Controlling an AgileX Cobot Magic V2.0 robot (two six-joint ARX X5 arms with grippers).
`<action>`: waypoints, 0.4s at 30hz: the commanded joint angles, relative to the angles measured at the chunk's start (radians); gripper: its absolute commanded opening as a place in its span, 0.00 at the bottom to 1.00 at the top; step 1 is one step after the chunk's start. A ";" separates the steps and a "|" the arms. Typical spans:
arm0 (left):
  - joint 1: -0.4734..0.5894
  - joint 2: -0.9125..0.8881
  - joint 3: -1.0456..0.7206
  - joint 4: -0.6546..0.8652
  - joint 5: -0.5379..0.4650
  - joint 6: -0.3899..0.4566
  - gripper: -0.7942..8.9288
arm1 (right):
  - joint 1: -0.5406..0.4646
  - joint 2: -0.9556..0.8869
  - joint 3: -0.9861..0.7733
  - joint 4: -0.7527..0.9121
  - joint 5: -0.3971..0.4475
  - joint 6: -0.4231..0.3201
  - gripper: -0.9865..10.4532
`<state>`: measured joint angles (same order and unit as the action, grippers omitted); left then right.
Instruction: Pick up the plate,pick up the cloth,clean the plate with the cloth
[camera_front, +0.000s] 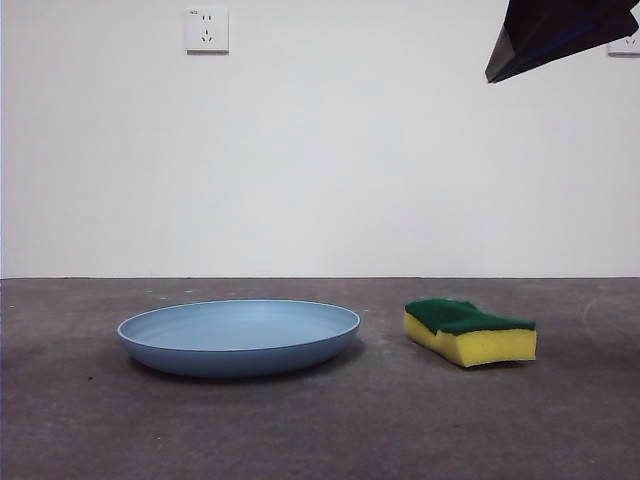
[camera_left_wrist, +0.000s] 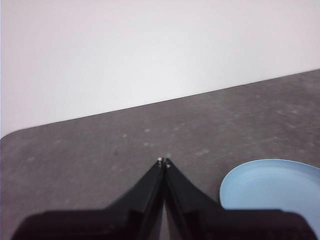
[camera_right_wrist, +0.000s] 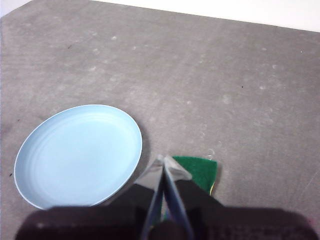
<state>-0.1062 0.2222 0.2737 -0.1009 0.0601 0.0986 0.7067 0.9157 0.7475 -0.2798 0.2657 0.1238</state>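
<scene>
The light-blue plate (camera_front: 238, 336) lies flat on the dark grey table, left of centre. The cloth, a yellow sponge with a green scouring top (camera_front: 470, 331), lies to its right, a short gap between them. My right gripper (camera_right_wrist: 164, 161) is shut and empty, high above the sponge (camera_right_wrist: 199, 171) with the plate (camera_right_wrist: 77, 155) beside it; it shows as a black tip (camera_front: 555, 35) at the top right of the front view. My left gripper (camera_left_wrist: 163, 161) is shut and empty, hovering over bare table with the plate's rim (camera_left_wrist: 272, 192) beside it.
A white wall stands behind the table (camera_front: 320, 430), with a socket (camera_front: 206, 29) high on it. The table's far edge runs along the wall.
</scene>
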 joint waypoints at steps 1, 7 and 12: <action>0.017 -0.043 -0.072 0.024 -0.002 -0.046 0.08 | 0.000 -0.002 -0.006 0.008 0.002 0.010 0.09; 0.024 -0.097 -0.166 0.031 0.000 -0.068 0.08 | 0.000 -0.002 -0.006 0.008 0.002 0.010 0.09; 0.031 -0.144 -0.222 0.032 0.000 -0.081 0.08 | 0.000 -0.002 -0.006 0.008 0.002 0.010 0.09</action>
<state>-0.0811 0.0864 0.0616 -0.0807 0.0597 0.0326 0.7067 0.9157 0.7475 -0.2798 0.2653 0.1238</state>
